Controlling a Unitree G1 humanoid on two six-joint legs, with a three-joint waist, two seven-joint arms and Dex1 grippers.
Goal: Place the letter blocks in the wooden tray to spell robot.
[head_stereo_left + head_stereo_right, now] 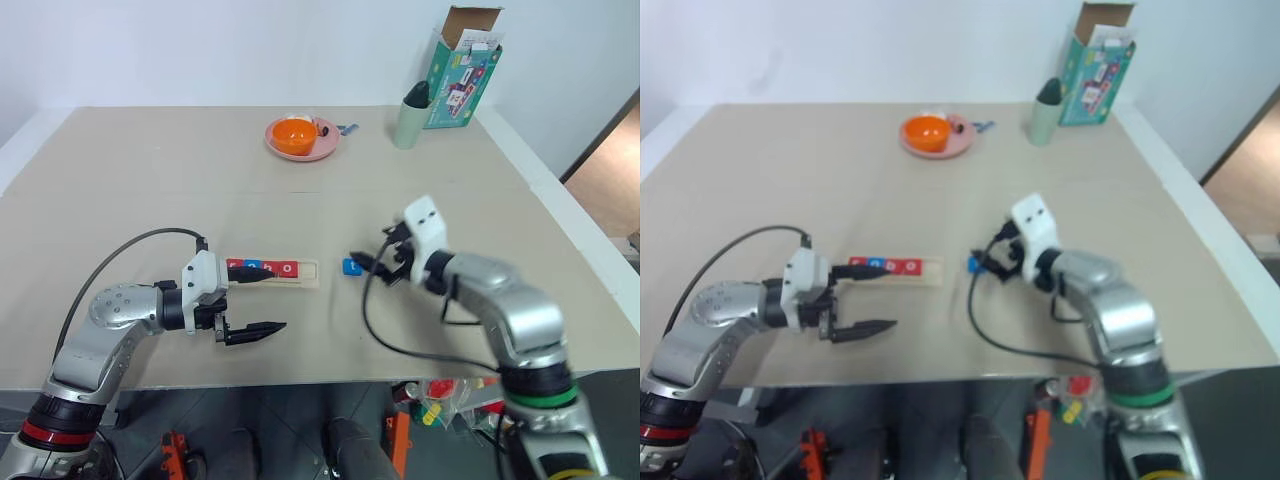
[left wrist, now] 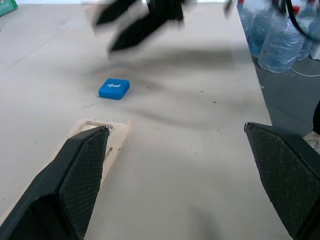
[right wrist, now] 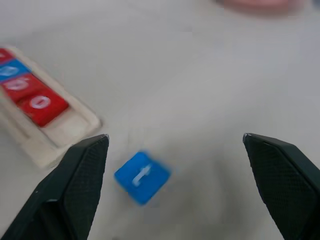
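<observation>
Silver arms (image 1: 505,300) (black cables trailing), white wrists, black textured claw fingers (image 2: 82,170).

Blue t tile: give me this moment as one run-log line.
blue t tile: loose on table, beside wooden tray | tray: four tiles in, end slot empty | right claw: open, over tile | left claw: open at tray

Left end of wooden tray (image 1: 308,272) hidden behind left gripper (image 1: 262,299) finger. Letters on tray tiles (image 3: 27,95) soft but readable. Right gripper (image 2: 131,22) smeared in left wrist view. Pink plate (image 3: 260,4) cut off by frame edge in right wrist view.
</observation>
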